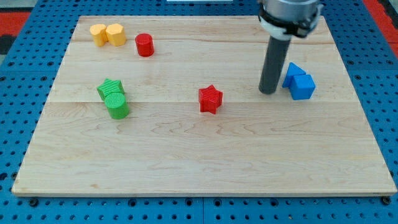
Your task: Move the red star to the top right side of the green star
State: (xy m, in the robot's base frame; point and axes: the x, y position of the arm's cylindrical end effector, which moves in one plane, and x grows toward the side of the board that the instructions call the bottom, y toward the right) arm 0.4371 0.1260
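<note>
Red star sat mid-board, bare wood between it and the green star at the view's left. My tip rested right of it, touching nothing, just beside blue blocks.

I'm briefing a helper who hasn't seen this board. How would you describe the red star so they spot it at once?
Start at the wooden board and look near its middle. The red star lies alone there, to the view's left of my tip. The only other red block is a red cylinder near the view's top, and that one is round, not pointed.
</note>
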